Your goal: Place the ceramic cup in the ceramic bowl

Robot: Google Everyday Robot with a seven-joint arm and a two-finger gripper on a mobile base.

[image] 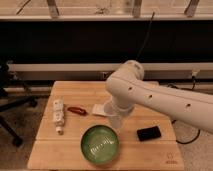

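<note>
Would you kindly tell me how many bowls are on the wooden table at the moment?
1. The green ceramic bowl sits at the table's front centre, just below the claw carrying the ceramic cup. Others may hide behind the arm.
</note>
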